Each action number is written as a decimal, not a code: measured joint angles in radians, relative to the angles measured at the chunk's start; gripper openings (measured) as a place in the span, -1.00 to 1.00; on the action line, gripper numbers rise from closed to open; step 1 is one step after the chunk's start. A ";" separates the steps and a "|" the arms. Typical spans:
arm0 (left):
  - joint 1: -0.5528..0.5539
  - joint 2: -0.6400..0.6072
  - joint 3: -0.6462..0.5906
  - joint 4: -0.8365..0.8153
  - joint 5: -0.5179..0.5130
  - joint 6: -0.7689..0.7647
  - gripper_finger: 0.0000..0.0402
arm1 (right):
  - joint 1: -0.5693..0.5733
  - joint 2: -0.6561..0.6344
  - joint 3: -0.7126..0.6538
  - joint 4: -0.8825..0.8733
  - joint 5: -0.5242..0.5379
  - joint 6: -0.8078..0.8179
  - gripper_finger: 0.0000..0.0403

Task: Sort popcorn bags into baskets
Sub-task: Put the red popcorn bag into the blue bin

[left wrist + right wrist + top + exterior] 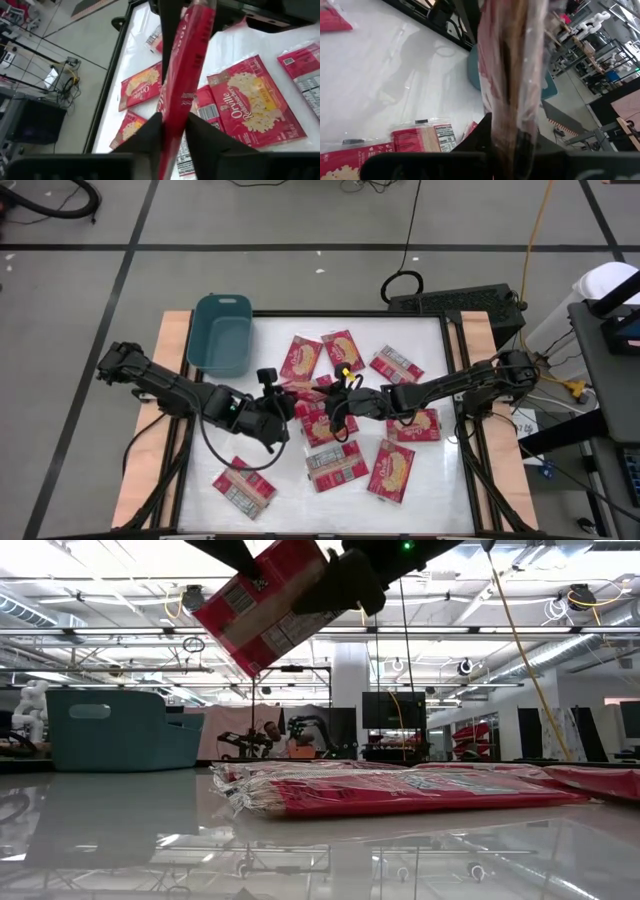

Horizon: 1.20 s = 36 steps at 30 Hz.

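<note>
- High view: left gripper (285,412) and right gripper (335,412) meet mid-desk (430,480); bin (221,332) lies well apart.
- Low view: one bag (262,606) hangs tilted above the bags (400,790) on the desk.
- Left wrist view: fingers (148,135) pinch the bag's edge.
- Right wrist view: fingers (479,134) pinch the same bag.

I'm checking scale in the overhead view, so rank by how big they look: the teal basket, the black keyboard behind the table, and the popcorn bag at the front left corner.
1. Black keyboard
2. Teal basket
3. Front-left popcorn bag
</note>
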 joint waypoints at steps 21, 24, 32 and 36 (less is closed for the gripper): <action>0.042 0.001 0.000 0.028 0.074 0.043 -0.20 | -0.002 0.000 -0.001 0.026 -0.026 0.007 -0.92; 0.042 0.001 0.000 0.027 0.070 0.082 -0.53 | -0.002 0.000 0.000 0.038 -0.026 0.007 -0.92; 0.043 0.001 0.000 0.027 0.061 0.162 -0.82 | -0.001 0.000 0.000 0.027 -0.019 0.085 -0.90; 0.044 -0.012 0.000 0.021 0.057 0.220 -0.87 | 0.012 0.000 0.001 0.023 0.044 0.148 -0.73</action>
